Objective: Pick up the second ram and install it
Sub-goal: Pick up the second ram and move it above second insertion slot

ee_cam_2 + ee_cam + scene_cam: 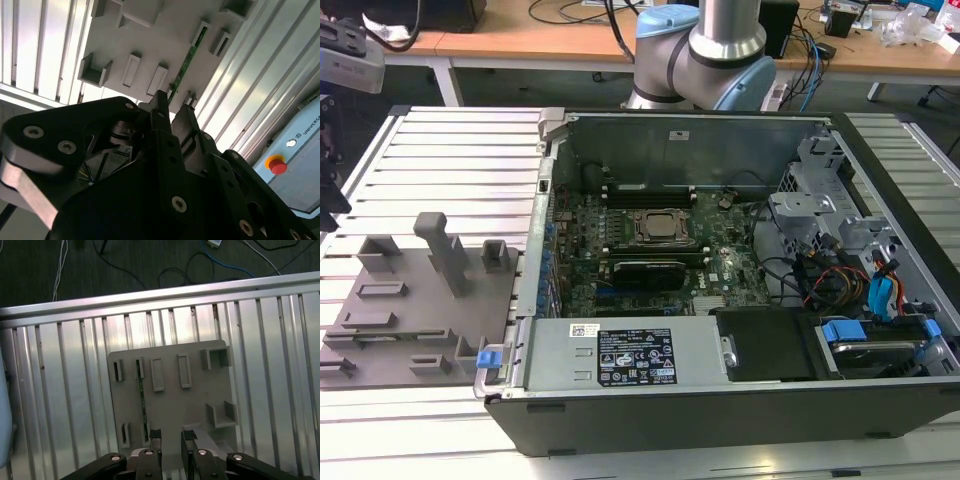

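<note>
Hand (171, 435) near thin green ram (141, 395)

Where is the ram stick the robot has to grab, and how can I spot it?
In the first wrist view, find the ribbed silver table, then the flat grey tray lying on it. The second ram sits on its edge in the tray's slots, near one side. It's the one thin green strip; everything around it is plain grey plastic.
</note>
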Available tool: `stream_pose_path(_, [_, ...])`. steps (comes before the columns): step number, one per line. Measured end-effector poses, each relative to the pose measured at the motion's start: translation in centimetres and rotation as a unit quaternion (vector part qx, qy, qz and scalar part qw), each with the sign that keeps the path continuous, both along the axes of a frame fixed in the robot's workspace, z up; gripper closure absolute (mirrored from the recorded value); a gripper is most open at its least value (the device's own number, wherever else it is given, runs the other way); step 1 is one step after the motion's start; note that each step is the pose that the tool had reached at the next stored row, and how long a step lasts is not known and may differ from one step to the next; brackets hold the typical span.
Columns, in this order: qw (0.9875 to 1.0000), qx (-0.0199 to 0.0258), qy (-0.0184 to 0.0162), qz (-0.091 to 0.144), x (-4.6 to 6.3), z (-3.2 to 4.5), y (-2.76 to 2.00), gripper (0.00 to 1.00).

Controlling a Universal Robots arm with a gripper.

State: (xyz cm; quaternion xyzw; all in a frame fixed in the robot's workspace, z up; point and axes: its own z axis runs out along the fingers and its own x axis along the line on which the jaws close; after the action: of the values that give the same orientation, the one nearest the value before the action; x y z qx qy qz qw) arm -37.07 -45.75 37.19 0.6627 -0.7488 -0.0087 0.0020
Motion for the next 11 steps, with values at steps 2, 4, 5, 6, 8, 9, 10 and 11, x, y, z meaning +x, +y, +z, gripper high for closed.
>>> stream_pose_path(2, [1.0000,0.0000,0.0000,0.000,0.00,-0.17,-0.05,0.70])
stream_pose_path(4, [1.0000,0.0000,0.0000,0.000,0.00,-0.29,-0.08,0.70])
stream_pose_path(5, [1.0000,0.0000,0.0000,0.000,0.00,-0.43,-0.12,0.70])
stream_pose_path(6, [1.0000,0.0000,0.0000,0.000,0.00,-0.53,-0.14,0.70])
stream_pose_path(8, [1.0000,0.0000,0.0001,0.000,0.00,-0.70,-0.17,0.70])
stream_pose_path(9, [1.0000,0.0000,0.0000,0.000,0.00,-0.79,-0.18,0.70])
stream_pose_path(10, [1.0000,0.0000,0.0000,0.000,0.00,-0.87,-0.20,0.70])
stream_pose_path(11, [1.0000,0.0000,0.0000,0.000,0.00,-0.96,-0.22,0.70])
